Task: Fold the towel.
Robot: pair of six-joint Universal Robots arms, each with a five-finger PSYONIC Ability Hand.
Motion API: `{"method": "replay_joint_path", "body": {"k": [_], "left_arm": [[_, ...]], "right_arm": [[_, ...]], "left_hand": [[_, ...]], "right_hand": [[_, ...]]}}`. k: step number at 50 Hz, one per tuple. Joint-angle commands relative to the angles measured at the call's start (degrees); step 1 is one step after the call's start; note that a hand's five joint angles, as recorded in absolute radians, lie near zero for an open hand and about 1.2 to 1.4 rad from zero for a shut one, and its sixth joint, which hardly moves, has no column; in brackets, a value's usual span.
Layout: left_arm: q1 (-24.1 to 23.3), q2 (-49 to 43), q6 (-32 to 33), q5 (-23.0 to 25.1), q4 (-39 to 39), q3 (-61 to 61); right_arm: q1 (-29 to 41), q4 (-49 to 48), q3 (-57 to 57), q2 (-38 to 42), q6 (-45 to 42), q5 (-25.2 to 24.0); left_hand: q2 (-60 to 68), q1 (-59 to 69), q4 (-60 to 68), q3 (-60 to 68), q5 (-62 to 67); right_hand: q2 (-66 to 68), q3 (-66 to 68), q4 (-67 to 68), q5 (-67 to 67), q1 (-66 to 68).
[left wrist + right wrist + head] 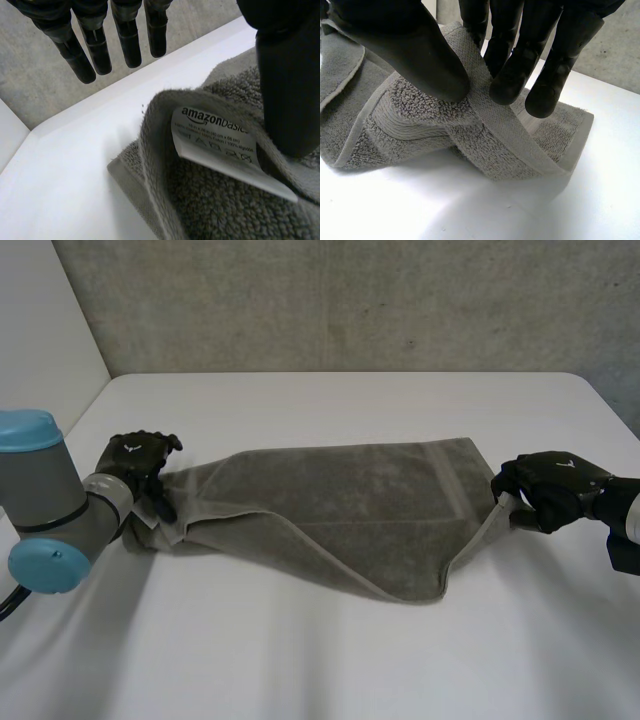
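Observation:
A grey towel [340, 510] lies stretched across the white table [330, 660], partly folded, with a loose flap hanging toward the front. My left hand [135, 462] is at the towel's left end. In its wrist view the fingers [100, 45] are straight and off the cloth, and the thumb [287, 75] rests over the bunched corner beside a white care label [215, 140]. My right hand [548, 485] holds the right end, where thumb [415, 45] and fingers pinch the towel's hemmed edge [485, 115], lifted a little off the table.
A concrete wall [350, 300] rises behind the table's far edge. A white panel [40, 330] stands at the far left. My left arm's grey and blue joint [45, 510] sits low at the near left. Bare table lies in front of and behind the towel.

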Motion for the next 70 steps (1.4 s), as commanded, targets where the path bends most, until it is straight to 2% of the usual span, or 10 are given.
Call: {"method": "replay_joint_path", "body": {"k": [1, 7, 15, 22, 27, 35, 44, 50, 60, 70], "left_arm": [[-1.6, 7.8, -0.4, 0.9, 0.5, -9.0], [-5.1, 13.4, -0.3, 2.4, 1.2, -15.6], [-9.1, 12.7, 0.2, 2.2, 3.8, -16.8], [-9.1, 8.0, 1.4, 1.6, 7.6, -13.8], [-8.6, 3.7, 6.8, 1.0, 8.0, -10.3], [-7.7, 3.2, 8.3, -3.6, 9.6, -9.4], [-7.2, 3.5, 10.0, -4.5, 10.4, -9.5], [-4.4, 6.4, 10.6, -4.4, 9.6, -11.4], [-2.1, 20.6, 10.5, 0.4, 9.7, -21.5], [5.6, 31.3, 10.6, 11.8, 6.1, -29.0]], "right_arm": [[0.1, -0.2, 0.2, 0.1, -0.2, 0.0], [0.2, -0.2, 0.2, 0.2, -0.3, 0.0], [0.2, -0.3, 0.2, 0.6, -0.3, 0.0], [0.1, -0.3, 0.6, 0.9, -0.3, -0.1], [0.1, -0.3, 0.6, 0.9, -0.4, -0.1], [0.1, -0.4, 0.6, 1.0, -0.5, -0.1], [-0.1, -1.1, 0.8, 1.0, -0.5, 0.1], [-0.6, -2.3, 0.8, -0.2, 0.0, 1.8], [-0.9, -1.9, 2.8, -6.5, 0.0, 4.6], [-4.9, 1.2, 4.0, -11.7, -0.4, 3.9]], "left_hand": [[-4.2, -4.6, -4.8, -3.5, -12.1], [-4.3, -4.8, -5.0, -3.6, -12.3], [-3.8, -4.3, -4.5, -3.1, -11.8], [1.4, 0.9, 0.7, 2.1, -6.5], [4.7, 4.3, 4.1, 5.4, -3.2], [13.1, 12.7, 12.5, 13.8, 5.2], [17.5, 17.1, 16.9, 18.2, 9.6], [32.8, 32.4, 32.2, 33.5, 24.9], [59.0, 58.6, 58.3, 59.7, 51.1], [59.1, 58.6, 58.4, 59.8, 51.1]], "right_hand": [[5.1, 3.7, 3.2, 3.1, 3.2], [5.1, 3.7, 3.2, 3.1, 3.2], [5.1, 3.7, 3.2, 3.1, 3.2], [5.1, 3.7, 3.2, 3.1, 3.2], [5.1, 3.7, 3.2, 3.1, 3.2], [5.1, 3.7, 3.2, 3.1, 3.2], [5.1, 3.7, 3.2, 3.1, 3.2], [5.1, 3.7, 3.2, 3.1, 3.2], [5.1, 3.7, 3.2, 3.1, 3.2], [5.1, 3.7, 3.2, 3.1, 3.2]]}}
